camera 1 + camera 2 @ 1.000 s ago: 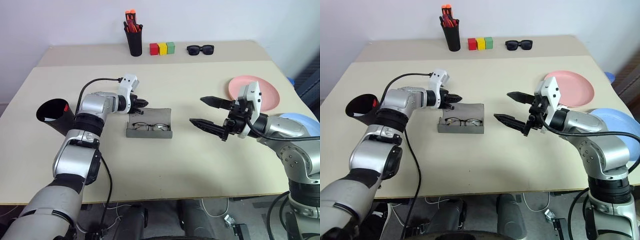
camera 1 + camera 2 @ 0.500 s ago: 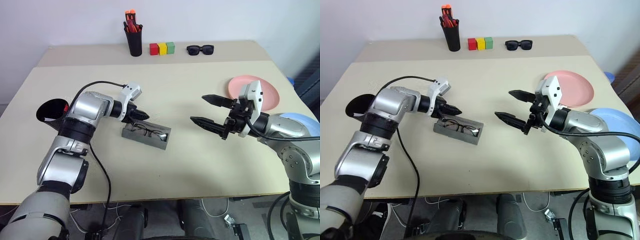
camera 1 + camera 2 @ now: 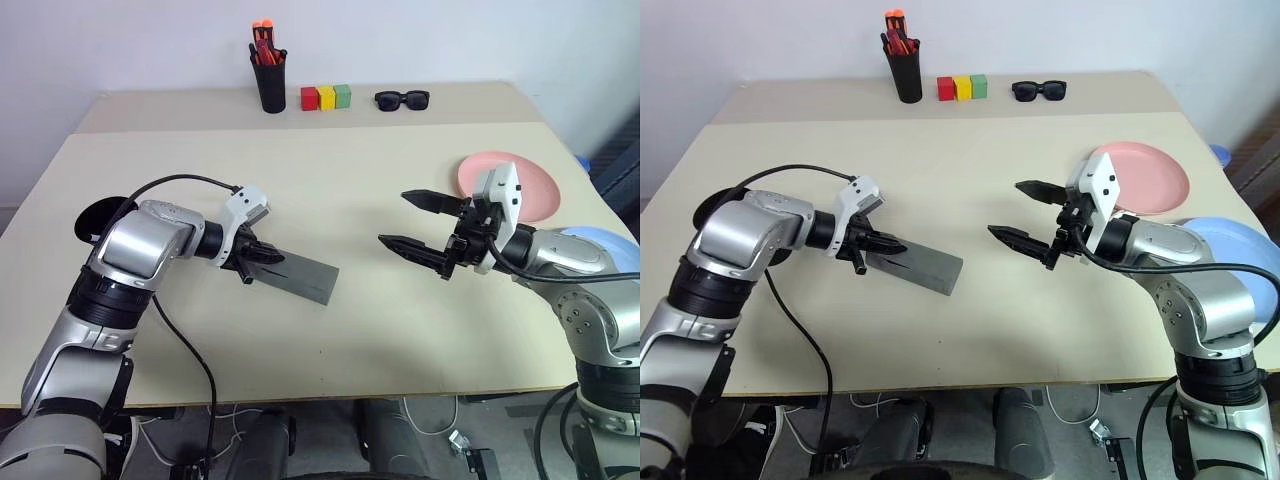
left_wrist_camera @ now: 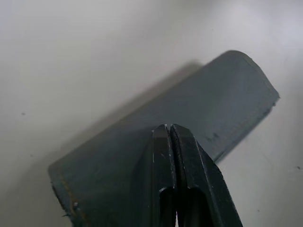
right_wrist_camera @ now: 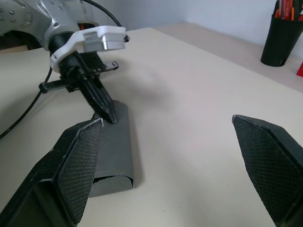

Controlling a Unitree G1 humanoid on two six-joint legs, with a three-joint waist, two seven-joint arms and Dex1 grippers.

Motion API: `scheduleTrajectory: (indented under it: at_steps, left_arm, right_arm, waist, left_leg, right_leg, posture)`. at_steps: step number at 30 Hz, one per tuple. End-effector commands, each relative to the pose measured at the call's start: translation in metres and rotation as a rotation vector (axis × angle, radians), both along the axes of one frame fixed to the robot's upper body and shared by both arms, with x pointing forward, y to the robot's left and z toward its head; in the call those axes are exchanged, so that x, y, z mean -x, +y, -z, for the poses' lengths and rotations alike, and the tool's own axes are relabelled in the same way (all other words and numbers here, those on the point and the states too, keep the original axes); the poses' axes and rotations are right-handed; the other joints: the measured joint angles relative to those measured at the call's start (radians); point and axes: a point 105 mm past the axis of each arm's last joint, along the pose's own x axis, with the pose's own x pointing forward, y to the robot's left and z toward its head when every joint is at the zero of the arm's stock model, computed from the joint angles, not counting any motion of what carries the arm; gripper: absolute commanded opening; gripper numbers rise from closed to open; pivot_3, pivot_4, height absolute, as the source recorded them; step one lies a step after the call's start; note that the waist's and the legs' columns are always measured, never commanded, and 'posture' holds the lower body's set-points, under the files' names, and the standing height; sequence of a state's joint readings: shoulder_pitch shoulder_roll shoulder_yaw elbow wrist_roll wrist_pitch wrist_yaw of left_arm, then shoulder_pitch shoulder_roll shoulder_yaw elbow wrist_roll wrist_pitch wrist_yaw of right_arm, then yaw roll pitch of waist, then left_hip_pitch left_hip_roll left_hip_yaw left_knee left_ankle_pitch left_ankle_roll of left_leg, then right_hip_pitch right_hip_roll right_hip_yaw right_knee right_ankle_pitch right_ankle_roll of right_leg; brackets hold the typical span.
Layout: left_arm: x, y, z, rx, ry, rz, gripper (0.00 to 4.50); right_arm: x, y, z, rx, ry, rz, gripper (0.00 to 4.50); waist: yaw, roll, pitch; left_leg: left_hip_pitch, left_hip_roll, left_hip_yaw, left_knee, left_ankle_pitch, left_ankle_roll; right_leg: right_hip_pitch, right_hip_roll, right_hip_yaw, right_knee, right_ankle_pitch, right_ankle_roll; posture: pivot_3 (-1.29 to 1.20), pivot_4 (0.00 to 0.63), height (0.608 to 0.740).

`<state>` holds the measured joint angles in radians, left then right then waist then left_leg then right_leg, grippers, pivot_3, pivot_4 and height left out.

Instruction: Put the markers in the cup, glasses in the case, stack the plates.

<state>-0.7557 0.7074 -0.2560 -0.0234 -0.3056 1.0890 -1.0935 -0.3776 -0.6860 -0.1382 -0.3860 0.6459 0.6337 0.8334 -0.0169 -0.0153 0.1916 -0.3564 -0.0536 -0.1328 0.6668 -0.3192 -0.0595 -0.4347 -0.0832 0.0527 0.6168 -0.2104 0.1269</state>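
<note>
I judge the glasses-in-case step nearly done: my left pincer (image 3: 883, 243), pressed together, bears on the lid of the closed grey case (image 3: 923, 263) lying mid-table (image 3: 970, 340), my right pincer (image 3: 1030, 213) hangs spread, and next comes stacking the pink plate (image 3: 1150, 176).

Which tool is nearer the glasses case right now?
Left. The left tool, shut, rests on the closed glasses case; the right tool, open, hovers apart to its right.
</note>
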Motion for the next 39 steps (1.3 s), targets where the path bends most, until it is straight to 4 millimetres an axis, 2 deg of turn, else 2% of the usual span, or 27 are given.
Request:
scheduleTrajectory:
  at_steps: [1,9,11,14,19,24,25,27,30,31,34,39]
  left_arm:
    - [0.008,0.009,0.013,-0.06,0.003,0.006,0.03]
    - [0.002,0.008,0.021,-0.026,-0.029,-0.036,0.03]
    - [0.002,0.003,0.017,0.023,-0.044,-0.031,0.03]
    - [-0.005,-0.01,-0.019,0.235,-0.166,-0.025,0.03]
    - [-0.019,-0.005,-0.068,0.425,-0.276,-0.058,0.03]
    - [-0.034,-0.004,-0.094,0.509,-0.344,-0.093,0.03]
    - [-0.033,-0.006,-0.099,0.539,-0.347,-0.081,0.41]
    - [-0.025,-0.012,-0.114,0.64,-0.325,-0.018,0.88]
    - [-0.014,-0.016,-0.127,0.708,-0.306,0.055,2.31]
    - [-0.01,-0.016,-0.127,0.703,-0.295,0.083,2.94]
    - [-0.003,-0.015,-0.127,0.7,-0.274,0.124,4.42]
    - [0.005,-0.016,-0.123,0.661,-0.272,0.194,4.47]
  right_arm:
    - [0.001,0.0,-0.011,0.01,-0.056,-0.006,4.5]
    - [0.0,0.0,-0.009,0.023,-0.063,-0.002,4.5]
    - [-0.002,-0.001,-0.009,0.028,-0.072,0.006,4.5]
    - [-0.003,-0.003,-0.009,0.03,-0.072,0.011,4.5]
    - [-0.011,-0.009,-0.011,0.023,-0.084,0.055,4.5]
    - [-0.021,-0.015,-0.014,0.024,-0.121,0.105,4.5]
    - [-0.025,-0.019,-0.016,0.033,-0.144,0.134,4.5]
    - [-0.038,-0.035,-0.017,0.053,-0.159,0.242,4.5]
    - [-0.048,-0.062,-0.016,0.113,-0.17,0.371,4.5]
    - [-0.05,-0.071,-0.013,0.153,-0.16,0.412,4.5]
    - [-0.052,-0.09,-0.006,0.269,-0.15,0.488,4.5]
    - [-0.03,-0.144,0.011,0.458,-0.045,0.605,4.5]
  waist:
    - [-0.003,0.0,0.0]
    - [-0.001,0.001,-0.001]
    - [0.0,0.001,-0.001]
    - [0.003,0.001,-0.001]
    - [0.003,0.0,0.0]
    - [0.003,0.0,0.0]
    - [0.002,0.0,0.0]
    - [0.001,0.0,0.0]
    - [0.001,0.0,0.0]
    - [0.001,0.0,0.0]
    - [0.001,0.0,0.0]
    - [0.005,0.0,0.0]
  left_leg:
    - [0.0,0.0,0.0,0.0,0.0,0.0]
    - [0.002,0.0,0.0,0.0,0.0,0.0]
    - [0.002,0.0,0.0,0.0,0.0,0.0]
    - [0.002,0.0,0.0,0.0,0.0,0.0]
    - [0.0,0.0,-0.001,0.001,0.0,0.0]
    - [0.001,0.0,0.0,0.001,0.0,0.0]
    - [0.001,0.0,0.0,0.001,0.0,0.0]
    - [0.0,0.0,0.0,0.0,0.0,0.0]
    - [-0.001,0.0,0.0,0.001,0.0,-0.001]
    - [-0.001,0.0,0.0,0.0,0.0,-0.001]
    - [-0.001,0.0,0.0,0.0,0.0,0.0]
    - [-0.001,0.0,0.0,0.0,0.0,0.0]
  right_leg:
    - [0.0,0.0,0.0,0.0,0.0,0.0]
    - [0.002,0.0,0.0,0.0,0.0,0.0]
    - [0.002,0.0,0.0,0.0,0.0,0.0]
    - [0.002,0.0,0.0,0.0,0.0,0.0]
    - [0.001,0.0,0.0,0.0,0.0,0.0]
    - [0.001,0.0,0.0,0.0,0.0,0.0]
    - [0.001,0.0,0.0,0.0,0.0,0.0]
    - [0.0,0.0,0.0,0.0,0.0,0.0]
    - [0.0,0.0,0.0,0.0,0.0,0.0]
    - [-0.001,0.0,0.0,0.0,0.0,0.0]
    - [-0.001,0.0,0.0,0.0,0.0,0.0]
    - [0.0,0.0,0.0,0.0,0.0,0.0]
  posture:
    - [0.0,0.15,0.74]
    - [0.0,0.15,0.74]
    - [0.0,0.15,0.74]
    - [0.0,0.15,0.74]
    - [0.0,0.15,0.74]
    - [0.0,0.15,0.74]
    - [0.0,0.15,0.74]
    - [0.0,0.15,0.74]
    - [0.0,0.15,0.74]
    - [0.0,0.15,0.74]
    - [0.0,0.15,0.74]
    - [0.0,0.15,0.74]
